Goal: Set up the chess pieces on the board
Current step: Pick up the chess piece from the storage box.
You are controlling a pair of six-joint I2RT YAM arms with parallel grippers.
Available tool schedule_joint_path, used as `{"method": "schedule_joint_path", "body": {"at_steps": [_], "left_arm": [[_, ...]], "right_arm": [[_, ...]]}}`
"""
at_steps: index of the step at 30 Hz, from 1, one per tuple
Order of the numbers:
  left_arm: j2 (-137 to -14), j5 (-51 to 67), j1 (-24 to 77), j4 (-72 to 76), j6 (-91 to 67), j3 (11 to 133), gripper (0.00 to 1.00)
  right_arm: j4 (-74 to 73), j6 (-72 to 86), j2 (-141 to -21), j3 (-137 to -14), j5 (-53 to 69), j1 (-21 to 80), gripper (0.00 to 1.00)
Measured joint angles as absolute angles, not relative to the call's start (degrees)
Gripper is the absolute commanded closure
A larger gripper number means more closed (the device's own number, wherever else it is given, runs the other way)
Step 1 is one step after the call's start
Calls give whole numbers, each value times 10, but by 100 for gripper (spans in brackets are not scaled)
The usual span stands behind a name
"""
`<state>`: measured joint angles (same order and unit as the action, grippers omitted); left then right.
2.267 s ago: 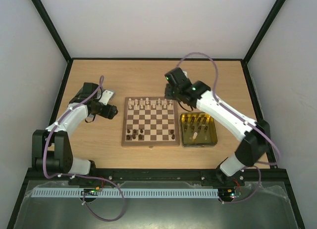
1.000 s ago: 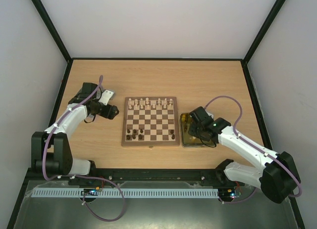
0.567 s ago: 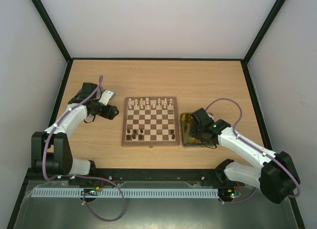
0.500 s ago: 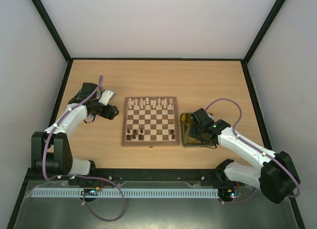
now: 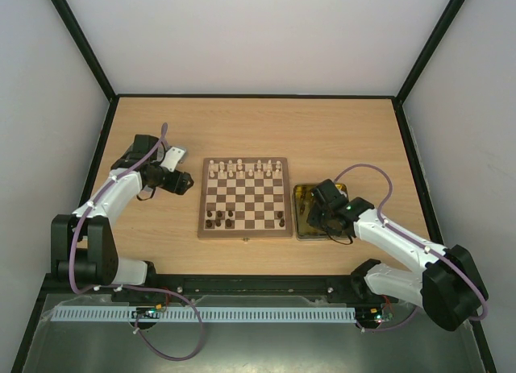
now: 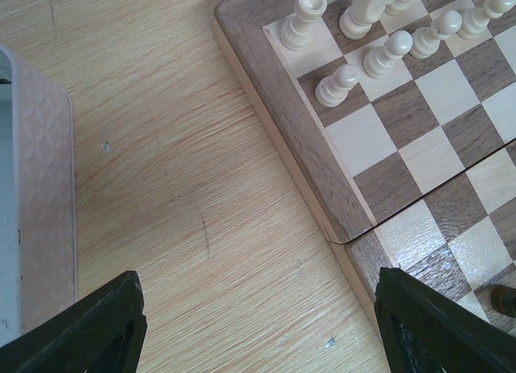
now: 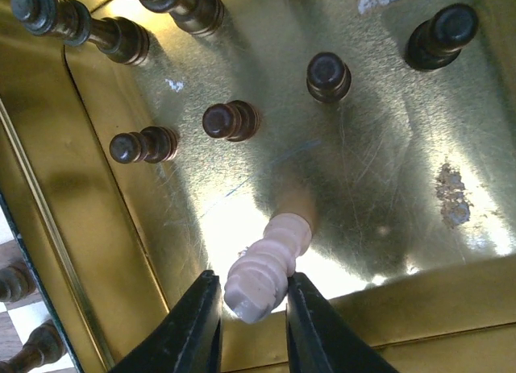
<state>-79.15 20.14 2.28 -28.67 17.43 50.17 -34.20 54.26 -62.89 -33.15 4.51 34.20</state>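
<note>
Right gripper jaws are part open around the one pale piece in the yellow tin; six dark pieces show beyond it. Left gripper hangs wide apart over the wooden table, just beside the board. White walls enclose the table.

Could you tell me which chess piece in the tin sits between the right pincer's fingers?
The lone pale cream wooden piece; the other pieces in the yellow-lined metal tin are dark brown.

The right jaws left the board, closing on a cream piece.
</note>
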Motion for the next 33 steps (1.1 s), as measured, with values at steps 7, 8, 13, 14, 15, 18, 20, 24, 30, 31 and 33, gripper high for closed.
{"method": "schedule_joint_path", "body": {"at_steps": [7, 8, 13, 14, 15, 18, 20, 24, 30, 31, 33], "left_arm": [[-792, 202, 23, -287, 174, 502, 21], [-792, 201, 23, -287, 174, 502, 22], [-792, 202, 23, -287, 174, 502, 21], [-792, 202, 23, -287, 174, 502, 21], [-792, 202, 23, -287, 174, 502, 21], [-792, 201, 23, -287, 174, 502, 21], [-792, 201, 23, -287, 174, 502, 21], [-792, 201, 23, -287, 174, 502, 21], [-792, 201, 23, -287, 174, 502, 21], [-792, 201, 23, -287, 174, 502, 21], [-792, 201, 23, -287, 174, 502, 21]], "right_arm": [[-340, 542, -629, -329, 48, 342, 86], [-340, 542, -629, -329, 48, 342, 86], [-339, 541, -629, -329, 48, 342, 68], [-339, 539, -629, -328, 47, 342, 62], [-338, 539, -629, -328, 48, 342, 59], [-334, 534, -633, -324, 46, 342, 58], [-334, 532, -635, -324, 44, 342, 59], [-334, 529, -635, -324, 37, 342, 68], [-333, 524, -640, -325, 29, 341, 82], [-333, 522, -642, -326, 28, 341, 84], [-332, 519, -644, -328, 28, 340, 89]]}}
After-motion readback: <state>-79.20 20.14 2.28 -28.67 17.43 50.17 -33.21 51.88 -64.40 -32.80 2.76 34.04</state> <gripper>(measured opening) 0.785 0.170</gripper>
